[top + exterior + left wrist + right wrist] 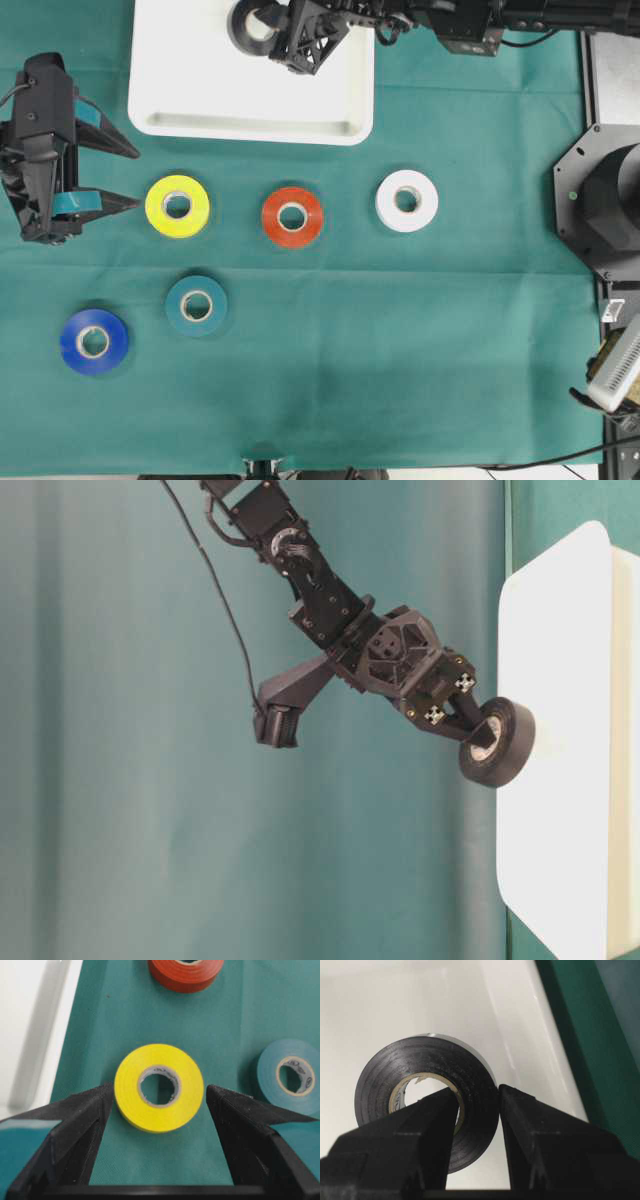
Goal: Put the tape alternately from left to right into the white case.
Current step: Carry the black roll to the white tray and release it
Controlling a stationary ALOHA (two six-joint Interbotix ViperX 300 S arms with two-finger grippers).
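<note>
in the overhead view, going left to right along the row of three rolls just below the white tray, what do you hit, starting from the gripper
left gripper → yellow tape → red tape → white tape

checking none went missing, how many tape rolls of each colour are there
yellow roll: 1
red roll: 1
white roll: 1
teal roll: 1
blue roll: 1
black roll: 1
total: 6
</note>
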